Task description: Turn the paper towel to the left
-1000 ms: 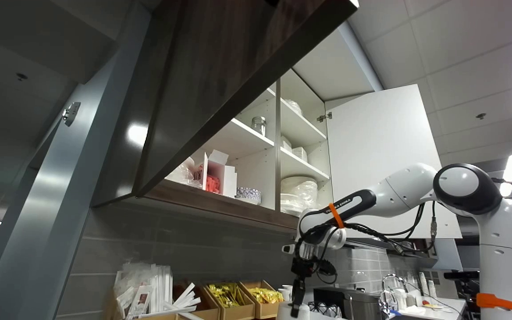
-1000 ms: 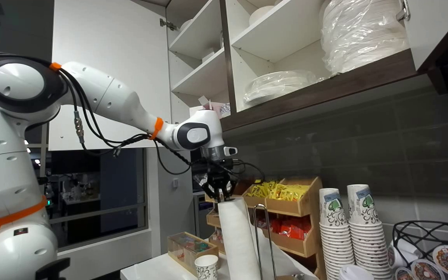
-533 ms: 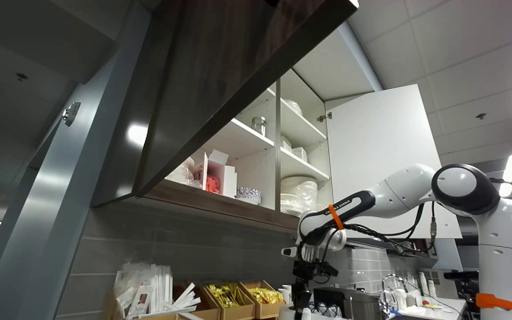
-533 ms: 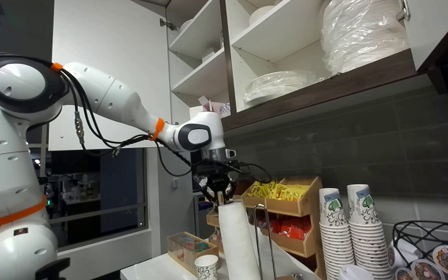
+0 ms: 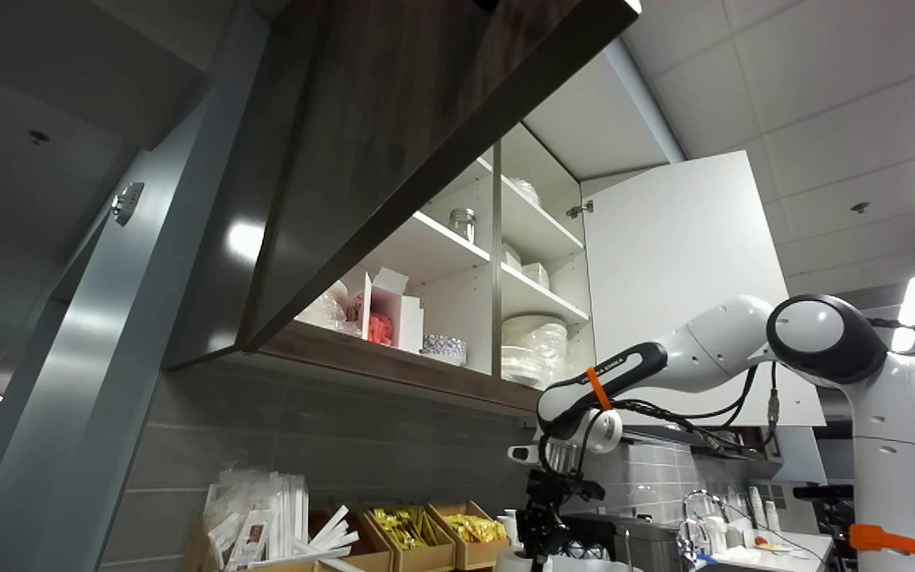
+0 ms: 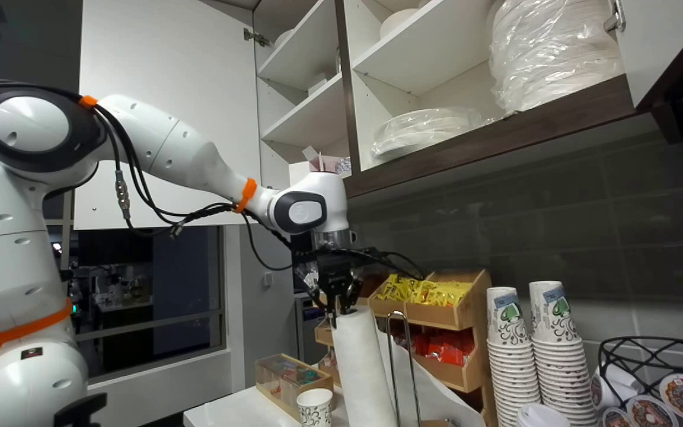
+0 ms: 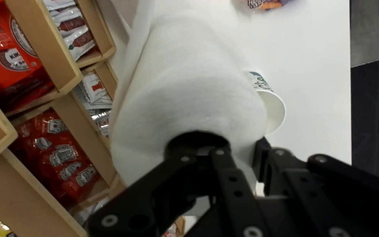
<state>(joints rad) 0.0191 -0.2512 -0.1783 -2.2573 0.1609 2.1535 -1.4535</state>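
Currently, the pincer (image 7: 239,148) is closed tightly on the upper wall of the paper towel roll (image 7: 192,98), which rises from the surface (image 7: 317,105), set back from its edge. Turning left well likely calls for a slow arc around the roll's centre, pinch steady, so no paper tears. Counted: one roll, one loose paper cup (image 7: 274,110) between roll and edge, two cup stacks (image 6: 513,362).

The paper towel (image 6: 365,367) is matt, soft-looking paper, faintly streaked at its end. The wire holder (image 6: 398,314) is shiny metal, and the gripper (image 6: 342,314) hard and smooth with bare metal screw heads (image 7: 110,220). The bins (image 7: 41,41) are plain, matt wood; the red packets (image 7: 58,154) look like glossy film. Clear plastic wrap (image 6: 555,59) appears crinkled and shiny, the worktop (image 7: 317,85) smooth, the paper cups (image 6: 513,379) matt, the wall tiles (image 6: 543,249) glossy.
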